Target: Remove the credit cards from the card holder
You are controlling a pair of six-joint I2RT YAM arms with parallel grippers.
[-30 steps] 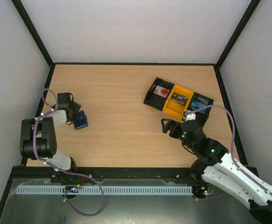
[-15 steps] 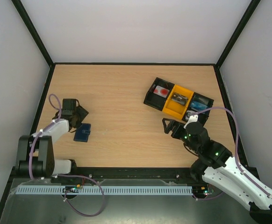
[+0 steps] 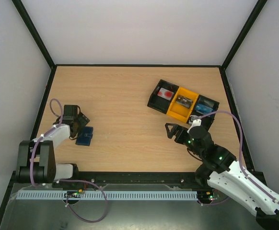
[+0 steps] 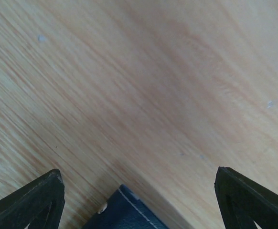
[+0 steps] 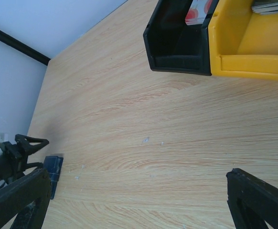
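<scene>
Top cam: the card holder (image 3: 84, 135) lies flat near the worktop's left edge with the left gripper (image 3: 81, 120) just behind it. The tray sits toward the far right corner, and no credit card is out of the holder yet, so the emptying's not done. Left wrist cam adds what that one can't: jaws spread wide, gripping nothing, the holder's corner just below, and the right wrist cam shows the right gripper (image 5: 138, 171) also wide and empty, hovering just short of the tray.
</scene>
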